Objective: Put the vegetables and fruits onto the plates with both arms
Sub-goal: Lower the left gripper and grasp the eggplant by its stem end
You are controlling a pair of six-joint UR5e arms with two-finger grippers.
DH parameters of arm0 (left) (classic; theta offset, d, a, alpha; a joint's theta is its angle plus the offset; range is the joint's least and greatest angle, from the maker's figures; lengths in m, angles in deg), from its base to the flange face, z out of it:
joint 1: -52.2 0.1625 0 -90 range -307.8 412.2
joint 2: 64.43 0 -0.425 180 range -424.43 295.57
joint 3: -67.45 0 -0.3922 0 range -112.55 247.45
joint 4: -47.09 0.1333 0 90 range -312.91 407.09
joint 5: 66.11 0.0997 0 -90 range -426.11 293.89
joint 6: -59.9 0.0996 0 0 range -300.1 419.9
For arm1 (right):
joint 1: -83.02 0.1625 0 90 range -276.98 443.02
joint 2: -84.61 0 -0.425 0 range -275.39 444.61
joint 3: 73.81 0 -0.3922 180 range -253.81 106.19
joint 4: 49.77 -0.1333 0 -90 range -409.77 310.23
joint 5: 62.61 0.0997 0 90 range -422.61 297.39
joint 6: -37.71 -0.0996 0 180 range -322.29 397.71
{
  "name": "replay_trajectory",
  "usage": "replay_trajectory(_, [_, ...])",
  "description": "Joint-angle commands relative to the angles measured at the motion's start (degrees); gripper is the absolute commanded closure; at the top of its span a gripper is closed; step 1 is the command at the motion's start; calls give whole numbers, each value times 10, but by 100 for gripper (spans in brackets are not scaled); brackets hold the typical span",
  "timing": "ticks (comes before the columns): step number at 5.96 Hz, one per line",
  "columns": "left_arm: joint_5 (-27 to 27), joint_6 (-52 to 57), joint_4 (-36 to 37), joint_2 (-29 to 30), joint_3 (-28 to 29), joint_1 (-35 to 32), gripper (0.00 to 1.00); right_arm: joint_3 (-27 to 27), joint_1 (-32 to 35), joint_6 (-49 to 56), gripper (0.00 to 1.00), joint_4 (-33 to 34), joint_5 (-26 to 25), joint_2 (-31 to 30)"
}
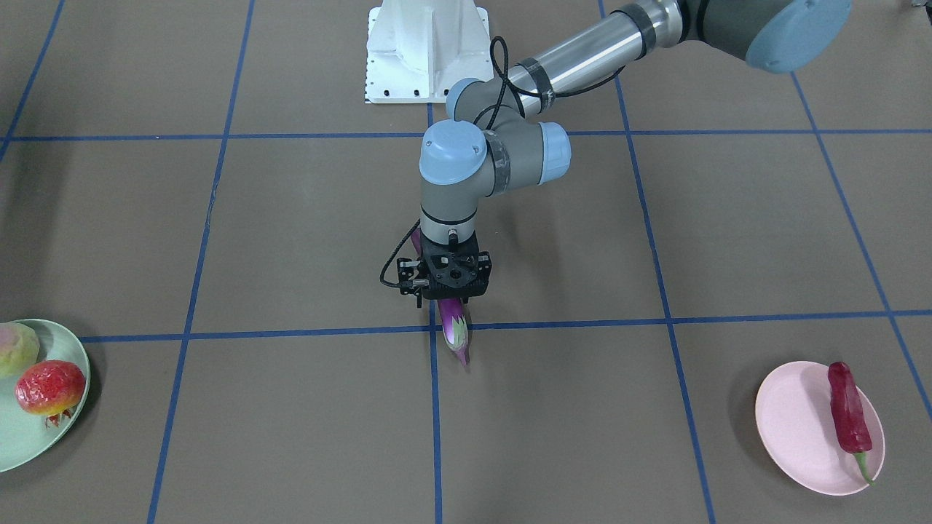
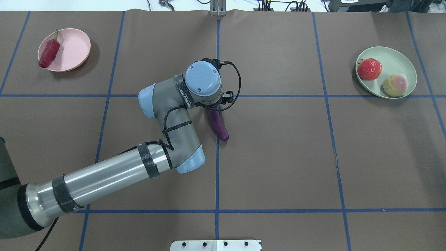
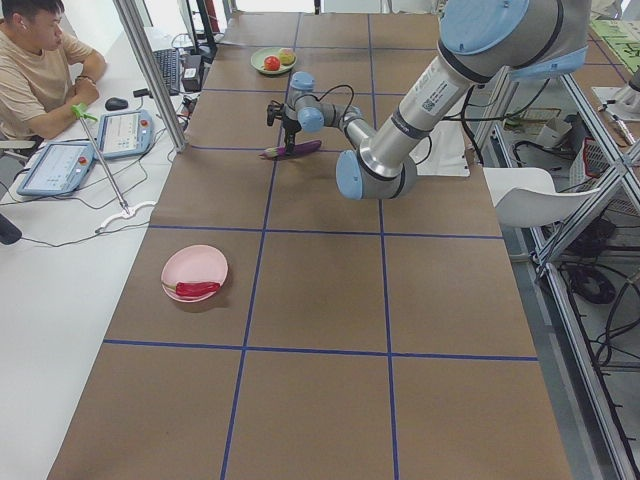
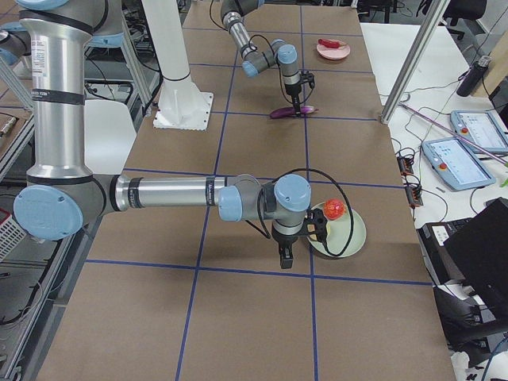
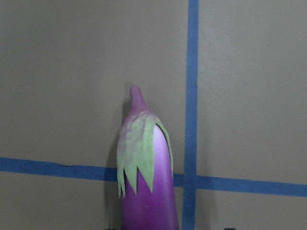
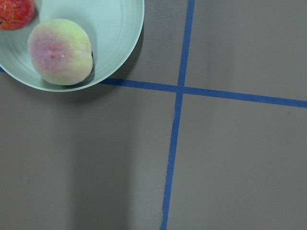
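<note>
The purple eggplant (image 1: 455, 331) lies on the brown table near its middle, calyx away from the robot; it also shows in the overhead view (image 2: 219, 126) and the left wrist view (image 5: 146, 191). My left gripper (image 1: 444, 295) is down over its middle, jaws open on either side. The red chili (image 2: 48, 54) lies on the pink plate (image 2: 73, 48). The peach (image 2: 395, 84) and the pomegranate (image 2: 369, 69) sit on the mint green plate (image 2: 397, 57). My right gripper (image 4: 284, 255) hangs beside the green plate; I cannot tell if it is open or shut.
The white base block (image 1: 426, 51) stands at the robot's edge of the table. Blue tape lines cross the brown cover. An operator (image 3: 40, 70) sits with tablets at a side desk beyond the table's far edge.
</note>
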Motion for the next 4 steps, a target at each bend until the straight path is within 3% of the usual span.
replay_trajectory(1, [2,2,17,0,-4,0,85,0,0,0,0,0,0,0])
replay_trajectory(2, [2,20,41,2,-13,-5,100,0,0,0,0,0,0,1])
replay_trajectory(4, [0,222,80,-17,-56,-70,100,0,0,0,0,0,0,1])
